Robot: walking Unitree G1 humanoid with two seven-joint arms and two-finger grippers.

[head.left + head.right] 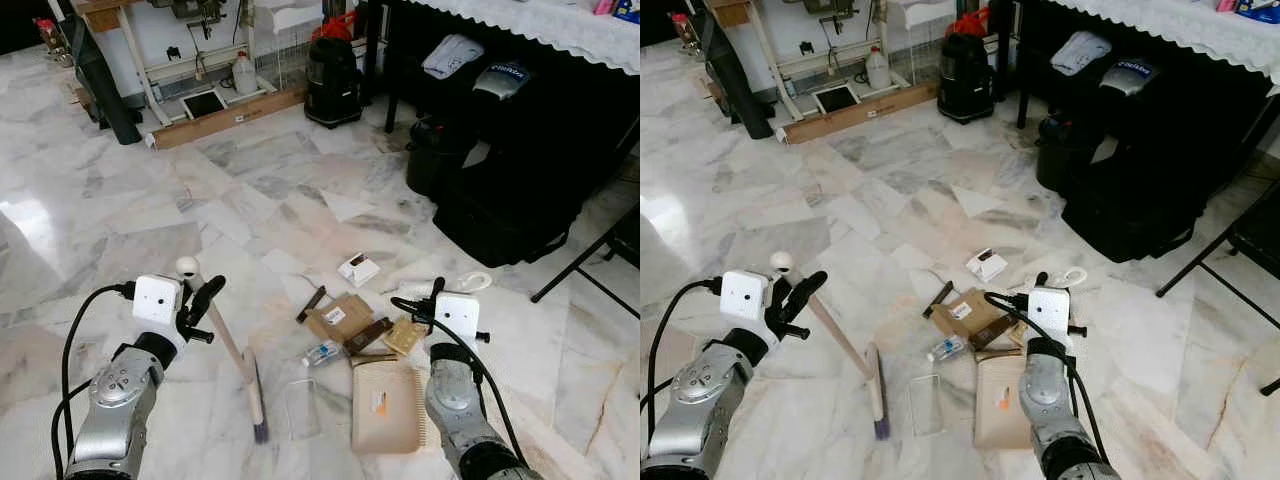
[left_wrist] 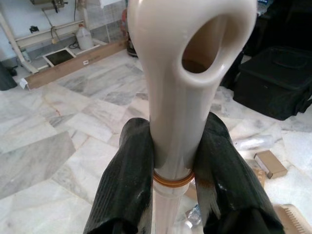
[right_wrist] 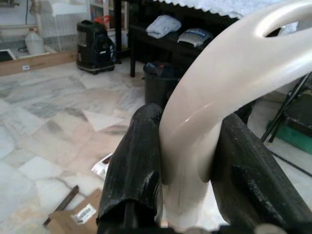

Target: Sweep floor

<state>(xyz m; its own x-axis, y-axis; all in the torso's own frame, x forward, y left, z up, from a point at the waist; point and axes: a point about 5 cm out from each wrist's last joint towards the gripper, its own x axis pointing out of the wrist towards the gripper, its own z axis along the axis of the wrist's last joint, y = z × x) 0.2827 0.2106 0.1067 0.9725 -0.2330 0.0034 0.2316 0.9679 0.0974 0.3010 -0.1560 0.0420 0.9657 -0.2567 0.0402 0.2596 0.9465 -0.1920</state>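
My left gripper (image 1: 200,300) is shut on the cream handle (image 2: 178,92) of a hand brush (image 1: 232,345). The brush slants down to the marble floor, where its bristle head (image 1: 258,405) rests. My right gripper (image 1: 435,296) is shut on the curved cream handle (image 3: 214,92) of a beige dustpan (image 1: 385,405) lying flat on the floor to the right of the bristles. Litter lies just beyond the pan: brown cardboard (image 1: 338,318), a small white box (image 1: 358,270), a little bottle (image 1: 322,353), a dark strip (image 1: 311,303). A clear plastic piece (image 1: 300,408) lies between brush and pan.
A black table with a white cloth (image 1: 540,25) stands at the right, with black bags (image 1: 510,200) and a bin under it. A black vacuum (image 1: 332,80), a wooden plank (image 1: 230,118) and a jug (image 1: 244,75) are at the back. A black stand leg (image 1: 580,270) crosses the floor at right.
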